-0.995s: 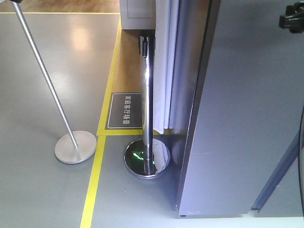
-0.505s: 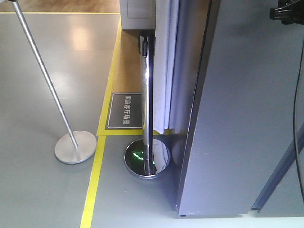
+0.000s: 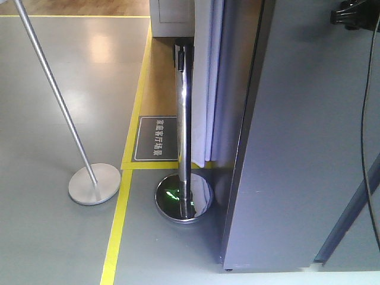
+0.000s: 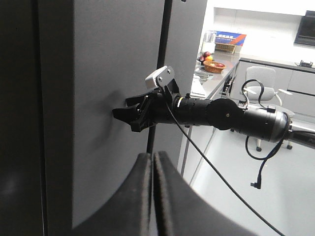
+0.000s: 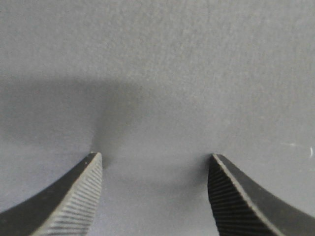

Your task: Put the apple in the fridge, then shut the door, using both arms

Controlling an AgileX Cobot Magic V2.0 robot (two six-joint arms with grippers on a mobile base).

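Observation:
The fridge shows only dark grey outer panels (image 3: 297,148). In the left wrist view the door's grey face (image 4: 98,98) fills the left half. My right gripper (image 4: 123,114) reaches in from the right with its tips against that face. It also shows at the top right of the front view as a black gripper (image 3: 347,15). In its own view the right gripper (image 5: 155,157) is open, with nothing but flat grey panel (image 5: 157,73) between the fingertips. My left gripper (image 4: 153,155) is shut and empty. The apple is out of view.
A chrome stanchion (image 3: 184,119) stands close to the fridge's left edge. A second, leaning pole (image 3: 59,107) has its base (image 3: 94,184) on the floor. A yellow floor line (image 3: 119,225) and a floor sign (image 3: 156,138) lie there. Behind are a counter with a fruit bowl (image 4: 214,65) and an office chair (image 4: 261,88).
In the front view my right gripper has moved left and a little up across the grey panel, and its cable now hangs further into the picture. The stanchions have not moved.

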